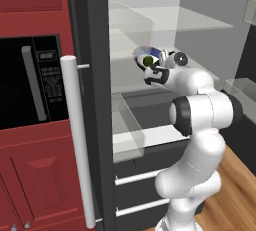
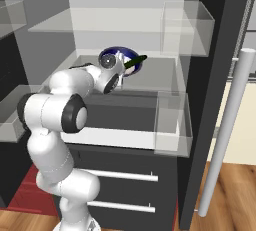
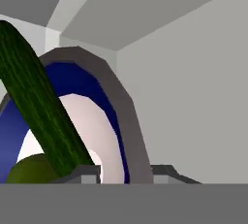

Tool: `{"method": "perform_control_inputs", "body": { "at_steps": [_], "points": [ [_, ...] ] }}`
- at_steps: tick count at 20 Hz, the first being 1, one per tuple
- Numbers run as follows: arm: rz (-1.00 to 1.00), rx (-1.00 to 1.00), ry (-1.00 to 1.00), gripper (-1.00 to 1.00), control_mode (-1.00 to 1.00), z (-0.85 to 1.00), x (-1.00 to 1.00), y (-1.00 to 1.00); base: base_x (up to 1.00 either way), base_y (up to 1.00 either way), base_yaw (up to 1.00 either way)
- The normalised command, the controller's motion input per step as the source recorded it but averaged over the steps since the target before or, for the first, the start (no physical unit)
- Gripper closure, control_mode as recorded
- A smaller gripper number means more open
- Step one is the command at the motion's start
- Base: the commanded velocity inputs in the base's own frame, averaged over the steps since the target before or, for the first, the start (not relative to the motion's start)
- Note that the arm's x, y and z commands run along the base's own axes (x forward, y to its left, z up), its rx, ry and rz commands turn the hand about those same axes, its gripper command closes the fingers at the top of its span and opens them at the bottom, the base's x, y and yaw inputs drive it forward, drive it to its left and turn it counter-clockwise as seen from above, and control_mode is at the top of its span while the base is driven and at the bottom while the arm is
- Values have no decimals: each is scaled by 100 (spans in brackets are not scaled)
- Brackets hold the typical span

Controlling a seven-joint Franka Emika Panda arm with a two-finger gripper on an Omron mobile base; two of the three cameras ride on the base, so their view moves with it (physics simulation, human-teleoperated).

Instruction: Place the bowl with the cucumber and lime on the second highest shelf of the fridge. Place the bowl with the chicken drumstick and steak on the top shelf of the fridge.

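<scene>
The bowl with the cucumber and lime (image 2: 120, 57) is inside the fridge (image 1: 92, 100), tilted over a glass shelf, the one below the top shelf of the fridge (image 2: 100, 25). The tool (image 3: 126, 169) is right at the bowl's near rim, fingers on either side of it, still holding it. The cucumber (image 3: 38, 111) leans out over the rim beside the lime (image 3: 29, 169). The shelf looks flat and roomy, so the bowl should fit.

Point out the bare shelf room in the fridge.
The top shelf is bare from the left wall to the door bin. The shelf below is crowded left, by the blue bowl held over it; its right part is free.
</scene>
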Motion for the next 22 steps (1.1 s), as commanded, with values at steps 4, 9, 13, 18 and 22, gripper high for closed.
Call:
{"method": "perform_control_inputs", "body": {
  "at_steps": [4,9,13,18,22],
  "points": [
    [-8,2,-2,-100,-100,88,-25,1,0,0,0],
    [-4,0,-8,-100,-100,100,-67,7,0,0,0],
    [-2,1,0,-100,-100,80,-100,6,0,0,0],
    [0,0,0,-100,-100,18,-100,1,0,0,0],
    [0,0,6,-100,-100,-4,-100,0,0,0,0]
  ]
}}
